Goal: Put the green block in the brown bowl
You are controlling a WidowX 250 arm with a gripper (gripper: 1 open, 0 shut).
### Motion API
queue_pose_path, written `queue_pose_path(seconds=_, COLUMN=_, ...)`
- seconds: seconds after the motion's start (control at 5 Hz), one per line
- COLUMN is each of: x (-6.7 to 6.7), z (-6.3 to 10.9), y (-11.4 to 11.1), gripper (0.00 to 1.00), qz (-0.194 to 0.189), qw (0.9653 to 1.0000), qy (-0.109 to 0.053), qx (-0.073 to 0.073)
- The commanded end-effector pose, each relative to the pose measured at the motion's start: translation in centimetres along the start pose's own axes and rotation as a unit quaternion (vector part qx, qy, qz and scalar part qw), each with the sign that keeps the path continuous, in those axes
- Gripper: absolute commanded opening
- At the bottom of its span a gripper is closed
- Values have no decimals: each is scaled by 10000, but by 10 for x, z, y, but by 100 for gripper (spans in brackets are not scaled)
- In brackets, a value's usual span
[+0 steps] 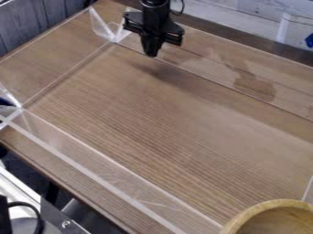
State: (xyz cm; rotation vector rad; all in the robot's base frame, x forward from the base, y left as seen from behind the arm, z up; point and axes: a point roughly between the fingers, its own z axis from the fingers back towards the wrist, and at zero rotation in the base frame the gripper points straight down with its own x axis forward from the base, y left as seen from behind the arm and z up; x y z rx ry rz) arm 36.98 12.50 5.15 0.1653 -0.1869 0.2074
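My black gripper [152, 52] hangs near the back of the wooden table, pointing almost straight down. Its fingers are pressed together into one dark tip just above the wood, and nothing shows between them. Only part of the brown bowl [272, 218] shows, a tan wooden rim cut off by the bottom right corner of the view, far from the gripper. The green block is not in view anywhere.
Low clear plastic walls [73, 154] fence the wooden tabletop [171, 128] on the left, front and back. A clear corner piece [110, 30] stands just left of the gripper. Dark cables [18, 218] lie below the table's front left edge.
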Motion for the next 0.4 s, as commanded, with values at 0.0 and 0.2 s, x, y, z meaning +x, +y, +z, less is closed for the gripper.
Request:
queue_pose_path(seconds=0.0, x=9, z=17, y=10, gripper=0, qz=-26, qw=9996, qy=-243, qx=107)
queue_pose_path(seconds=0.2, x=10, z=18, y=16, gripper=0, qz=-56, qw=9996, qy=-225, qx=174)
